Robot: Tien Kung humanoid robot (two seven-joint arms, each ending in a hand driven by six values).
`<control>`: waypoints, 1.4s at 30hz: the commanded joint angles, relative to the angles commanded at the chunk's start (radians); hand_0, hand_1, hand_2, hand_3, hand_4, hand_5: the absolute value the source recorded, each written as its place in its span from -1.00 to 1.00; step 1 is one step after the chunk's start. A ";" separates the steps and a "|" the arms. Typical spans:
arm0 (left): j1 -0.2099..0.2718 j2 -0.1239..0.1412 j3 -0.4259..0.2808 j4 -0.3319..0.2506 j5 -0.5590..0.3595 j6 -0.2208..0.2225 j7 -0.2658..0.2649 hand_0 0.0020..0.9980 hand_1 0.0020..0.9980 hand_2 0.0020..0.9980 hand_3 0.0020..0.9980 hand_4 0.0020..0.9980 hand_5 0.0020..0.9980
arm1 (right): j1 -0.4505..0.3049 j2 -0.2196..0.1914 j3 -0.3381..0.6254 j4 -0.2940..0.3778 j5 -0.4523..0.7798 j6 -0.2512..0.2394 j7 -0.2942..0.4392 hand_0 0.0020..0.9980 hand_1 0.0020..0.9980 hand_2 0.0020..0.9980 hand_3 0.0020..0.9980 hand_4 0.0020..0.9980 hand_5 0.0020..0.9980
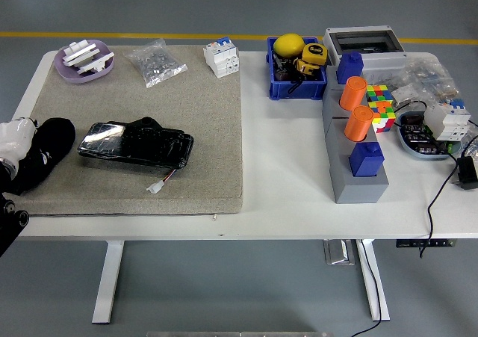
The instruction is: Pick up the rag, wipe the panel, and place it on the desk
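A black rag lies bunched at the left end of the beige mat. My left hand, pale and partly cut off by the picture's left edge, is closed on the rag's left side. The panel, a glossy black flat block with a thin wire and a white plug, rests on the mat just right of the rag. A small gap separates rag and panel. My right hand does not appear.
Along the mat's far edge sit a purple dish, a bag of screws and a white breaker. To the right stand a blue bin, a grey stand with orange cylinders and a colour cube.
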 joint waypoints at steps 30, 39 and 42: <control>0.055 0.082 -0.085 -0.268 -0.106 -0.095 0.040 0.26 0.61 0.77 0.69 0.96 -0.96 | 0.000 0.000 0.005 -0.003 -0.015 -0.007 0.001 0.49 0.19 0.20 0.12 0.93 -0.04; 0.134 0.050 -0.209 -0.432 -0.188 -0.023 -0.045 0.22 0.54 0.66 0.62 0.89 -0.62 | -0.011 -0.005 -0.021 -0.001 -0.002 -0.004 -0.001 0.49 0.19 0.20 0.12 0.92 -0.04; 0.155 0.018 -0.248 -0.456 -0.253 0.012 -0.089 0.19 0.49 0.59 0.58 0.83 -0.59 | -0.014 -0.003 -0.025 0.000 0.000 -0.004 0.000 0.49 0.19 0.20 0.12 0.92 -0.04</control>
